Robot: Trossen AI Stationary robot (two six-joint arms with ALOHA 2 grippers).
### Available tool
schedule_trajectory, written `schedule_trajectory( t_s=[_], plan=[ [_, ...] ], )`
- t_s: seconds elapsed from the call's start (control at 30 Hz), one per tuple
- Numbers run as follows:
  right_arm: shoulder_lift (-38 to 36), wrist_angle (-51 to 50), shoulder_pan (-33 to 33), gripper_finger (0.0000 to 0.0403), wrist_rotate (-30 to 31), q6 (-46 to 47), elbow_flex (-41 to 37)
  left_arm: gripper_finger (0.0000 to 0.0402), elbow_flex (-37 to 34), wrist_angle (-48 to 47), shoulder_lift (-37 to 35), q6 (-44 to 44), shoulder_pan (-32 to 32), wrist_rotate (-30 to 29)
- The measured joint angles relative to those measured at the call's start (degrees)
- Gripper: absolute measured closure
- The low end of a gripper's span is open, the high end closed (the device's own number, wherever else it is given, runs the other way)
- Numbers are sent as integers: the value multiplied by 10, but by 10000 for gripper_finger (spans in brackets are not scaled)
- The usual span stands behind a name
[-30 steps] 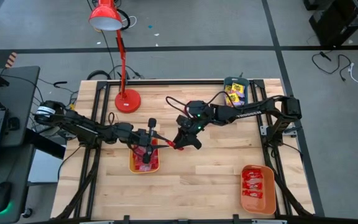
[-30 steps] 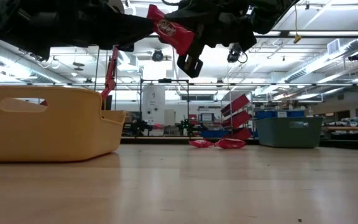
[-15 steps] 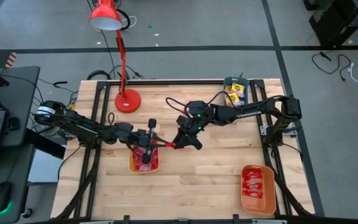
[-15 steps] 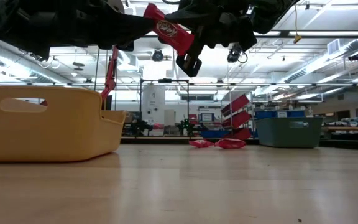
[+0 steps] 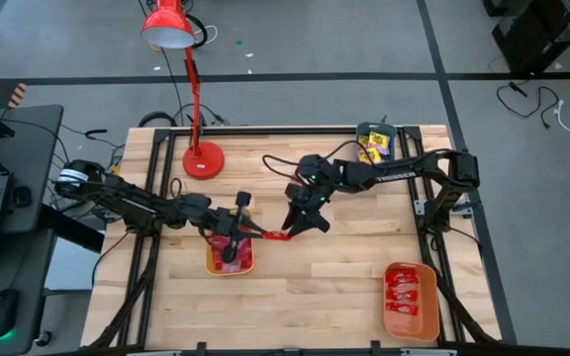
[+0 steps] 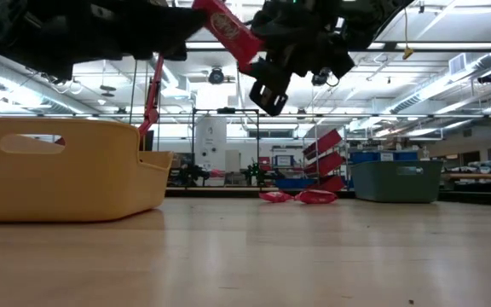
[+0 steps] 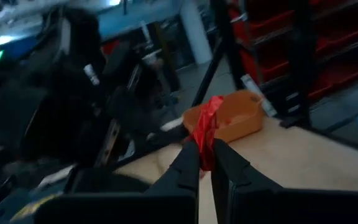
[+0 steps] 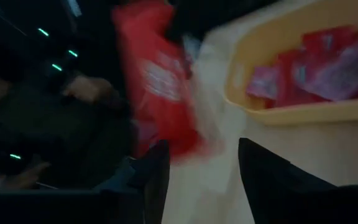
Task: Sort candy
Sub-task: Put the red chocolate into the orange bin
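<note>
My left gripper pinches a red candy above the yellow tray, my right gripper spread apart beside it.

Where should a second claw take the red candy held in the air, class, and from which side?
By its free end, from the side opposite the left claw, shut on the other end. The red candy is a thin flat strip pointing at the open right claw; close on its flat faces.
</note>
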Motion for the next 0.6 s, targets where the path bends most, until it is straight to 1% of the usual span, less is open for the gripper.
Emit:
schedule_trajectory(
  t_s=[0.07, 0.13, 0.27, 0.33, 0.4, 0.43, 0.53, 0.6],
  plan=[
    [0, -24, -5, 228, 7, -33, 0, 390, 0, 21, 0, 0, -1, 15],
    [0, -45, -12, 229, 9, -70, -1, 390, 0, 44, -1, 1, -1, 18],
    [0, -56, -31, 234, 9, -116, -1, 390, 0, 78, -3, 0, 8, 13],
    [0, -58, -43, 235, 9, -131, -1, 391, 0, 82, -8, -6, 13, -3],
    [0, -60, -54, 235, 9, -151, -1, 390, 0, 89, -9, -16, 17, -42],
    [0, -64, -59, 236, 9, -161, -1, 390, 0, 88, -9, -19, 19, -73],
    [0, -74, -68, 236, 8, -190, -1, 391, 0, 87, -9, -26, 20, -194],
    [0, -84, -69, 236, 8, -202, -1, 391, 0, 81, -9, -36, 20, -256]
  ],
)
